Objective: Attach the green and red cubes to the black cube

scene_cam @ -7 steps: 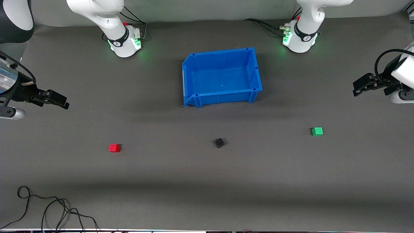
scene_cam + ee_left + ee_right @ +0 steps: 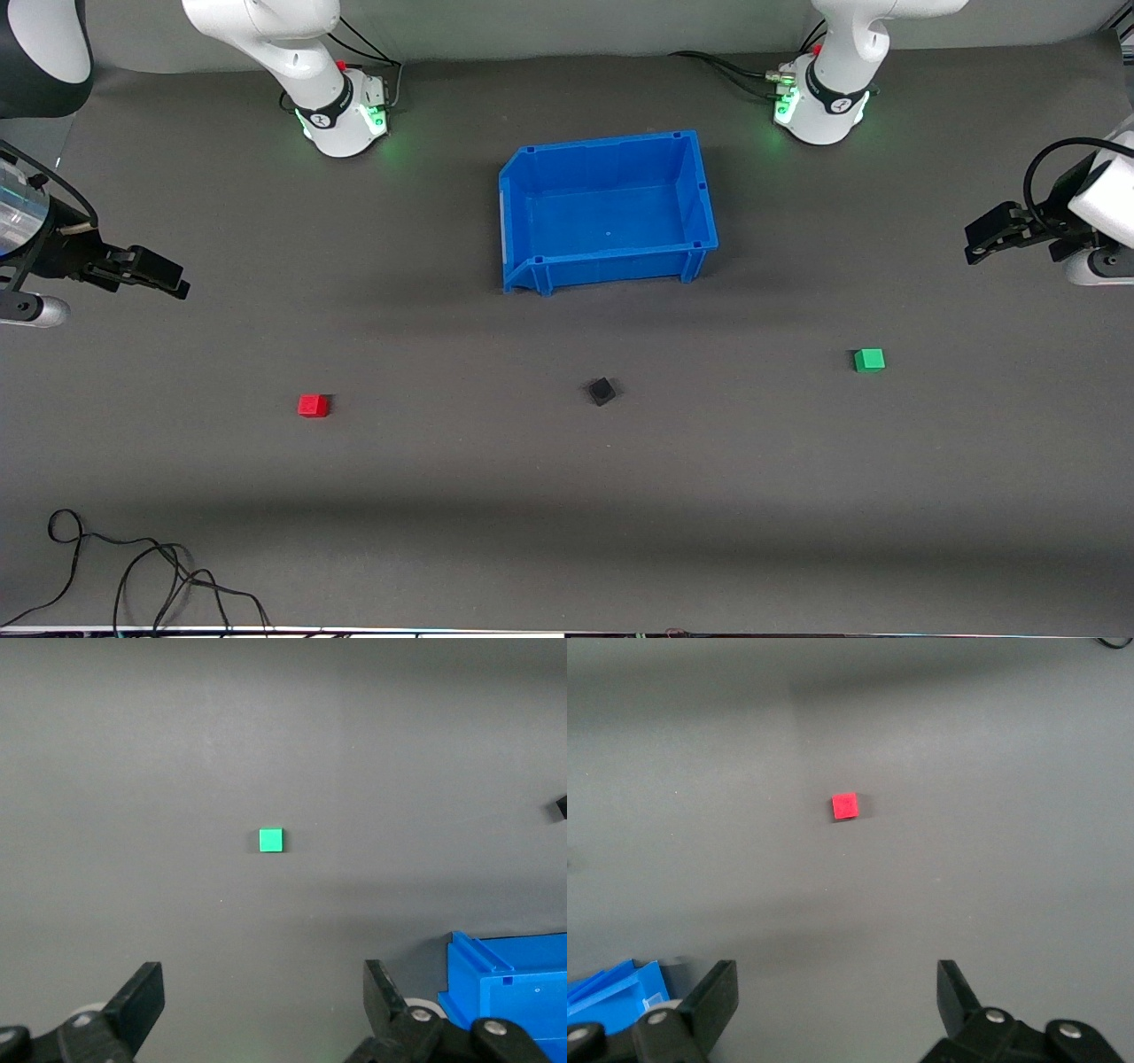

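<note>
Red cube [image 2: 313,406] on table [image 2: 567,496] toward right arm's end. Green cube [image 2: 869,359] toward left arm's end. Black cube [image 2: 601,391] between them, well apart from both, turned slightly askew, nearer camera than blue bin [image 2: 700,208].

Left gripper [image 2: 264,1010] raised over table at its own end, jaws spread wide, empty, green cube in its sight. Right gripper [image 2: 837,1001] likewise at its end, jaws wide, empty, red cube in sight.

Cubes look small, light, rigid; likely best pinched across two parallel side faces, squarely, to avoid twisting out.
</note>
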`<state>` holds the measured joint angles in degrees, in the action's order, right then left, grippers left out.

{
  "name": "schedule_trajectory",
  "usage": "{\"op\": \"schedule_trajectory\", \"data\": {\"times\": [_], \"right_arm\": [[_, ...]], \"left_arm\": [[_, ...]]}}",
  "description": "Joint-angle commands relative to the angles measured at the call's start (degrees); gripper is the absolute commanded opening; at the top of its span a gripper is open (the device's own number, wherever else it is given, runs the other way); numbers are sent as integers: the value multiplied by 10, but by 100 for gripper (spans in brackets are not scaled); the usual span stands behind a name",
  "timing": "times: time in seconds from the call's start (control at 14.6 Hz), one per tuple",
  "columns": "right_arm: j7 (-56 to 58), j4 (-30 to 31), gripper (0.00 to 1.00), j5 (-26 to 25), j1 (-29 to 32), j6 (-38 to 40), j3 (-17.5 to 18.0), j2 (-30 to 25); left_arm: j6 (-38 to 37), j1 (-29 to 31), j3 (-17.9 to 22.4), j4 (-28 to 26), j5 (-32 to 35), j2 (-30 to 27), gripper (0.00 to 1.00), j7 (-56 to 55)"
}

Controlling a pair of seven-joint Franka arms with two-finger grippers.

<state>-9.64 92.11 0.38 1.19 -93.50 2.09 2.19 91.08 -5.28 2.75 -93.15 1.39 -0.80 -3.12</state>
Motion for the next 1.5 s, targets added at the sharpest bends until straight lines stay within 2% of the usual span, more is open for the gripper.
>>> {"op": "schedule_trajectory", "data": {"times": [0.0, 0.27, 0.55, 0.68, 1.03, 1.44], "right_arm": [[4, -4, 99, -6, 2, 1, 1, 0], [35, -1, 99, -5, 0, 8, 3, 14], [37, 2, 99, -5, 1, -7, 3, 47], [37, 23, 99, -5, 1, -39, 3, 58], [37, 107, 99, -6, 2, -171, 1, 104], [37, 110, 99, -6, 5, -264, 0, 213]], "left_arm": [[-18, 3, -3, 16, 2, 7, 100, -3], [-20, 8, 1, 16, -17, 12, 100, -92], [-22, 19, 1, 12, -39, 25, 100, -345], [-13, 36, 1, 11, -83, 34, 100, -482], [5, 72, 1, 2, -139, 62, 100, -697], [119, 115, 1, -123, -195, 44, 100, -717]]}}
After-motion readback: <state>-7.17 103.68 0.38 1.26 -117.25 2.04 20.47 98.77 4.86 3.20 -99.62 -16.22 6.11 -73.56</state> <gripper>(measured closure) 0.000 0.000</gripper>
